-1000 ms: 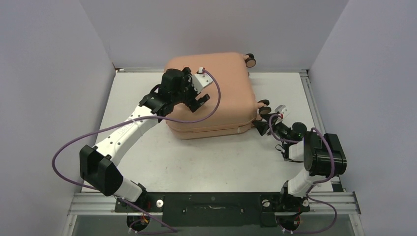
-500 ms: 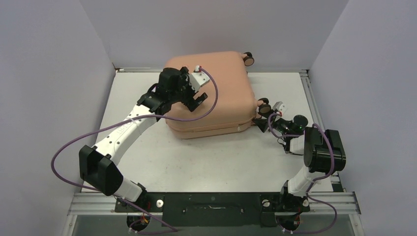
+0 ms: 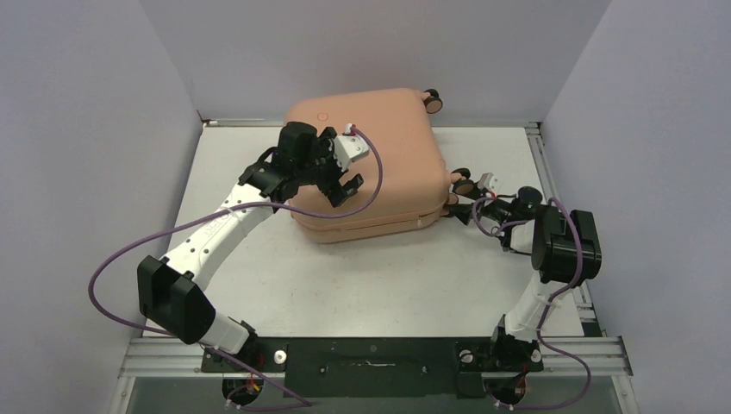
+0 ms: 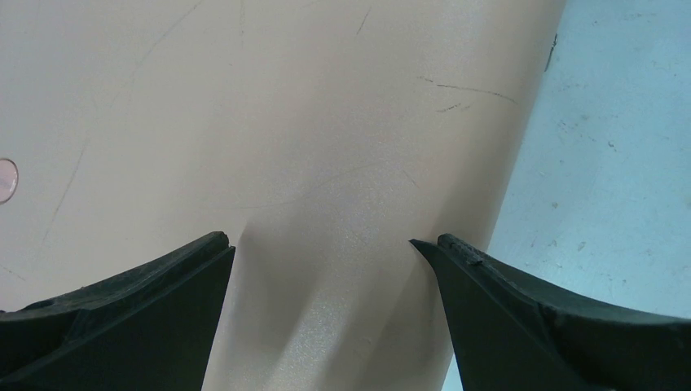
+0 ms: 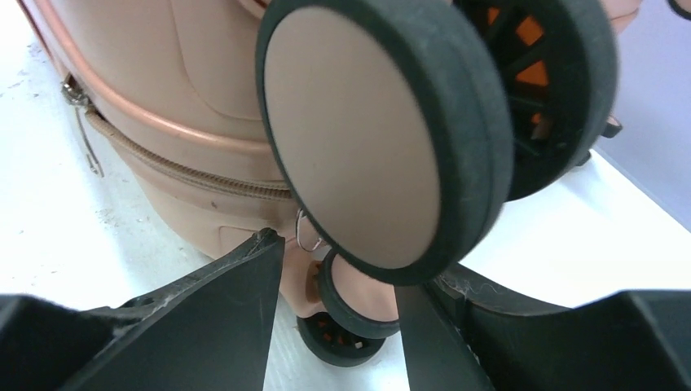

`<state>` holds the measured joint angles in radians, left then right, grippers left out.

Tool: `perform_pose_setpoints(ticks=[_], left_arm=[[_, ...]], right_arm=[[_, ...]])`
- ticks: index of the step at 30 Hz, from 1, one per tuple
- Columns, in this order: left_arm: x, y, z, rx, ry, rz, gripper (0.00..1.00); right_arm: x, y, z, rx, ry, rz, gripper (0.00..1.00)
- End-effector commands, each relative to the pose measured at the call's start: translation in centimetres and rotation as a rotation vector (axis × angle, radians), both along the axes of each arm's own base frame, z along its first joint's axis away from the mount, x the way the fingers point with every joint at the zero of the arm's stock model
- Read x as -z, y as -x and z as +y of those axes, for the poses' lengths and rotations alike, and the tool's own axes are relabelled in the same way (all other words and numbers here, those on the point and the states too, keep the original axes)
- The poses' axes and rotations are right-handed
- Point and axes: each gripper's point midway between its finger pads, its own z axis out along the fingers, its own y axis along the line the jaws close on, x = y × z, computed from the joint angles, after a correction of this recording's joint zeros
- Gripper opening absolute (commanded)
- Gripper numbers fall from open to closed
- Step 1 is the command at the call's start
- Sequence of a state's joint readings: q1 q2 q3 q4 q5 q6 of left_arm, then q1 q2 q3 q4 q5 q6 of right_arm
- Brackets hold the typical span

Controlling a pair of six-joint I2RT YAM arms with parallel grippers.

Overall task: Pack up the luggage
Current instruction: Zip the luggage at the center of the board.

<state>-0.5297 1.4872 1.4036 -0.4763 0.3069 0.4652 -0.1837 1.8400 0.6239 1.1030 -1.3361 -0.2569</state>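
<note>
The left arm (image 3: pixel 220 228) reaches from the lower left of the frame up to the case (image 3: pixel 388 147). Its jaws stand wide apart over the left half of the top shell, holding nothing; whether they touch the shell I cannot tell.

The case lies flat at the upper centre of the desk (image 3: pixel 362 285), lid down, with the zip (image 5: pixel 187 175) running along its side seam. The shell looks stiff, smooth and slippery, with little for jaws to bite on its broad face. It is probably bulky enough to slide rather than lift. The zip pull, the seam edge or a wheel look like better holds.

At centre right, the right arm (image 3: pixel 552 259) has its jaws partly apart around a wheel (image 5: pixel 350 147) at the case's near right corner. I cannot tell whether they pinch it.
</note>
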Motion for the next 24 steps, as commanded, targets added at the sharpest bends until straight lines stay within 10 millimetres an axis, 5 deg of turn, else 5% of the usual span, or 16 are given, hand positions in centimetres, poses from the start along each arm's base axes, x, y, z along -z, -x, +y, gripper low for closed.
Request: perform_pose_setpoints(ticks=[1, 7, 15, 24], left_arm=[[-2.7, 0.8, 0.1, 0.043, 0.046, -0.033, 0.96], [-2.8, 0.8, 0.1, 0.037, 0.064, -0.027, 0.96], [-2.9, 0.9, -0.3, 0.034, 0.093, -0.014, 0.97], [-3.5, 1.4, -1.0, 0.062, 0.086, -0.026, 1.00]], right_arm=[[-1.2, 0.7, 0.7, -0.124, 0.010, -0.097, 0.51], [-2.5, 1.4, 1.5, -0.161, -0.054, -0.097, 0.43], [-3.0, 1.5, 2.2, -0.175, -0.092, -0.074, 0.11], [-5.3, 2.3, 2.0, -0.123, -0.096, -0.138, 0.05]])
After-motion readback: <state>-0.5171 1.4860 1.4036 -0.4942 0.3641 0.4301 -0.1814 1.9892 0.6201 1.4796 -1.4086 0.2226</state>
